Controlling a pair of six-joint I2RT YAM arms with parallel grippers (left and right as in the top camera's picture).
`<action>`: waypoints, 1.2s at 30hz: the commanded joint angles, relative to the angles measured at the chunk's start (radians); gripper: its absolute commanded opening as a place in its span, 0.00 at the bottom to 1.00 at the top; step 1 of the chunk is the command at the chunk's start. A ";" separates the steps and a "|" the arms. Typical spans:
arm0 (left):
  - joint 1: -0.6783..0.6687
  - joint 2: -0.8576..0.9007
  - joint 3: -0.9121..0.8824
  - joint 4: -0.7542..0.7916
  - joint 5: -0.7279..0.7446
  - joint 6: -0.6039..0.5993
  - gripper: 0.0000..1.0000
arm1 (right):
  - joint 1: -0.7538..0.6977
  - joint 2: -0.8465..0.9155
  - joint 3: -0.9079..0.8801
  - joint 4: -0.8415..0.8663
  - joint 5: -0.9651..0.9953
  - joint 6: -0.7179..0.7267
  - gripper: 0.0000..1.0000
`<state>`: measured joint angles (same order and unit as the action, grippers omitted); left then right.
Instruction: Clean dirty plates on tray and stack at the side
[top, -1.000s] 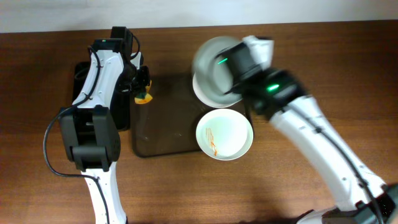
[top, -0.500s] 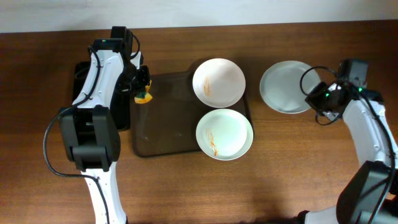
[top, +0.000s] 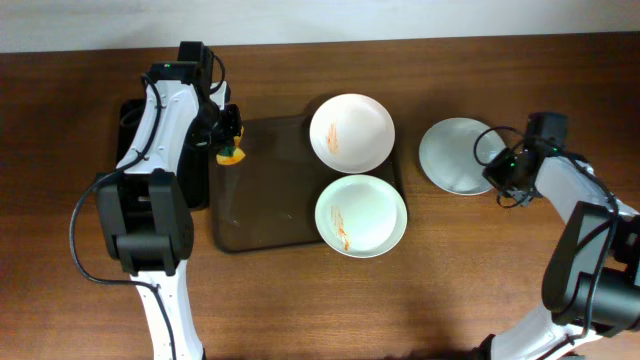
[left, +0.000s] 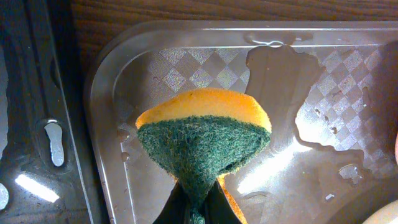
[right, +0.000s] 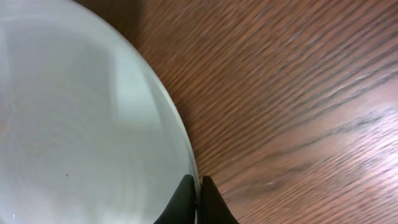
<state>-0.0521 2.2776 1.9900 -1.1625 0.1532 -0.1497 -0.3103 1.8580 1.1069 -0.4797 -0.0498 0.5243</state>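
Observation:
Two white plates with orange-red smears sit on the right part of the dark brown tray (top: 260, 200): one at the back (top: 351, 132), one at the front (top: 361, 215). A third, clean plate (top: 455, 156) is on the bare table to the right of the tray. My right gripper (top: 497, 172) is shut on its right rim; in the right wrist view the fingers (right: 198, 186) pinch the plate's edge (right: 81, 124). My left gripper (top: 230, 145) is shut on an orange and green sponge (left: 205, 134), held above the tray's back left corner (left: 124, 68).
A smaller glossy black tray (top: 135, 150) lies to the left of the brown tray, under my left arm. Water drops and a wet patch show on the brown tray's floor (left: 323, 118). Brown wooden table (top: 480, 280) surrounds everything.
My right arm carried the clean plate from above the tray to the table on the right and lowered it there, still gripping its rim. The left arm has not moved.

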 joint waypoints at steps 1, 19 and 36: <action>0.000 -0.008 0.010 0.003 -0.003 0.024 0.01 | -0.060 0.011 -0.005 0.002 -0.029 -0.039 0.41; 0.000 -0.008 0.010 0.003 -0.003 0.024 0.00 | 0.447 0.046 0.344 -0.253 -0.161 -0.424 0.53; 0.000 -0.008 0.010 0.006 -0.003 0.024 0.01 | 0.455 0.229 0.299 -0.239 -0.205 -0.464 0.15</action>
<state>-0.0521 2.2776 1.9900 -1.1591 0.1528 -0.1497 0.1402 2.0808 1.4349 -0.7216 -0.2451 0.0669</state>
